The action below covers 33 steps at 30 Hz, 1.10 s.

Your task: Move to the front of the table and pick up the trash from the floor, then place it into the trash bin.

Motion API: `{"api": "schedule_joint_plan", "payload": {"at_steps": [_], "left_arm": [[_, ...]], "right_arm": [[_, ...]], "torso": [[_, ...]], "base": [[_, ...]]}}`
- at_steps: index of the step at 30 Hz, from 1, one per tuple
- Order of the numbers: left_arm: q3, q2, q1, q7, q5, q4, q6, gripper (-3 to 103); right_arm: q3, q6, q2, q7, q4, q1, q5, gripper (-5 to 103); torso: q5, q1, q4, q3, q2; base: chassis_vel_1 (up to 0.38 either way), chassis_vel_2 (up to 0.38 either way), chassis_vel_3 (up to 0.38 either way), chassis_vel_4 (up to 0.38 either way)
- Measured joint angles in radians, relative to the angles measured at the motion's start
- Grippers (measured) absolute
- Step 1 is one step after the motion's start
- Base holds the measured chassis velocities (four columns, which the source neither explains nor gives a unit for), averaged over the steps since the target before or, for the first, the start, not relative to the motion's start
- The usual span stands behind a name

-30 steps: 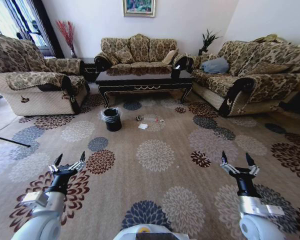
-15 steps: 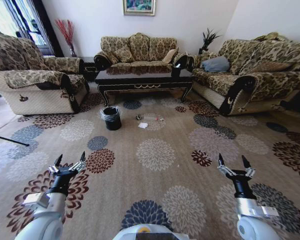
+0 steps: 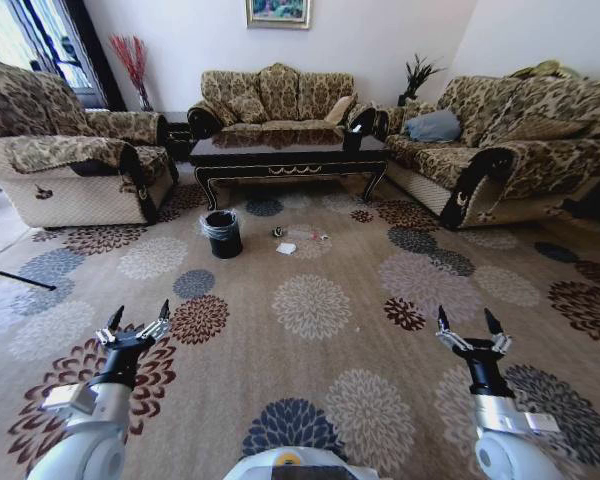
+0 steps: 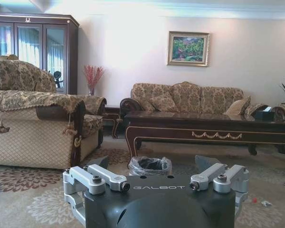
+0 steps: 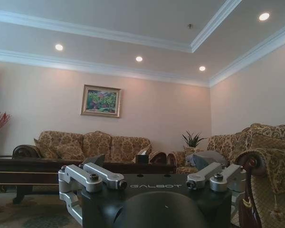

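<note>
The dark glossy table point(image 3: 290, 160) stands far ahead between the sofas, on the flower-patterned floor point(image 3: 310, 340). In front of it the black trash bin point(image 3: 222, 234) with its clear liner stands on the carpet. To the bin's right lies the trash: a white paper point(image 3: 286, 248), a tiny dark wrapper point(image 3: 278, 233) and a small clear piece with red point(image 3: 317, 238). My left gripper point(image 3: 138, 318) and right gripper point(image 3: 470, 322) hover low and near me, both open and empty, well short of the trash. The left wrist view has the trash bin point(image 4: 150, 166) and table point(image 4: 209, 130) straight ahead.
Patterned sofas flank the carpet: one at the left point(image 3: 70, 170), one behind the table point(image 3: 275, 100), one at the right point(image 3: 500, 150). A black box point(image 3: 352, 140) sits on the table's right end. A thin dark rod point(image 3: 15, 278) lies on the floor at the left.
The whole head view has shifted a little, so the camera has moved. Both grippers keep the same open pose.
</note>
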Motion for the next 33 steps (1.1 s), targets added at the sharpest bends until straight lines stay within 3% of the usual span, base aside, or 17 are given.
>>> {"api": "schedule_joint_plan", "payload": {"at_steps": [15,19,33], "left_arm": [[0.005,0.014,-0.001,0.002,0.002,0.009,-0.005,100],[0.006,0.015,-0.001,0.002,-0.001,0.003,-0.006,100],[0.001,0.028,0.012,0.002,-0.017,-0.01,-0.004,100]], "right_arm": [[-0.005,-0.015,-0.012,0.003,-0.001,0.014,0.023,100],[-0.014,-0.027,-0.012,0.0,-0.004,0.016,0.031,100],[-0.002,-0.034,-0.015,0.0,-0.017,0.018,0.035,100]], "torso": [[0.0,-0.014,0.0001,-0.037,-0.052],[0.0,-0.021,0.0001,-0.06,-0.08],[0.0001,-0.021,0.0001,-0.103,-0.127]], "base": [[0.0,0.0,0.0,0.0],[0.0,0.0,0.0,0.0],[0.0,0.0,0.0,0.0]]}}
